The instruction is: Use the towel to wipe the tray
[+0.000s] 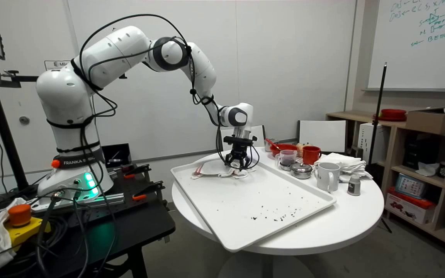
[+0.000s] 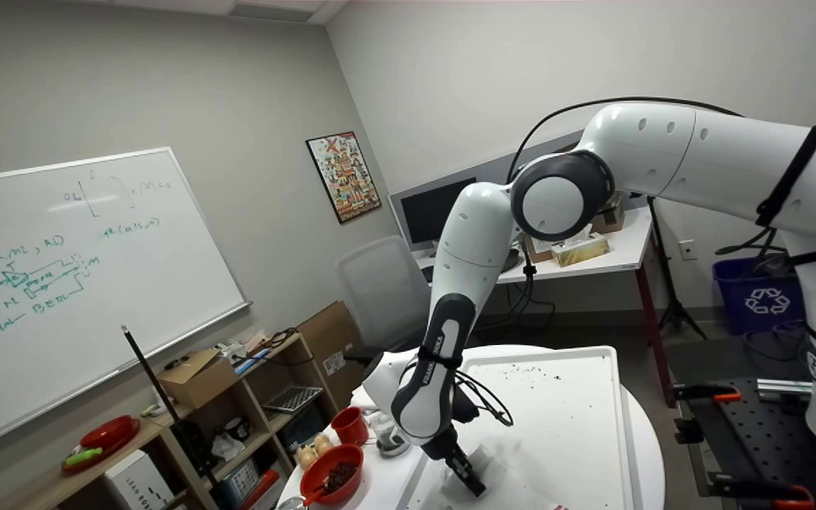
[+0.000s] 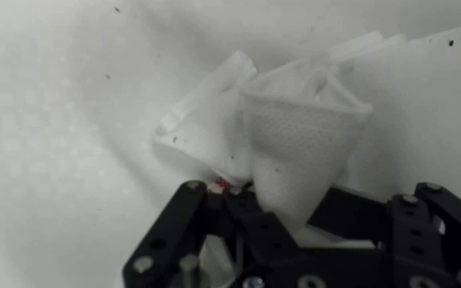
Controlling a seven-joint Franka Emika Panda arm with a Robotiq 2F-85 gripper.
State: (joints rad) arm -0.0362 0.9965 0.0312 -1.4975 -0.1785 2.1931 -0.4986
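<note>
The wiping seems to be at an early stage: the white cloth towel with red marks (image 1: pixel 215 168) lies at one end of the large white rectangular tray (image 1: pixel 238 202), while many dark crumbs (image 1: pixel 281 219) near the opposite end are left to be wiped. The black two-finger end effector (image 3: pixel 292 212) appears closed around a raised fold of this towel, its jaws apart only by the bunched cloth.
</note>
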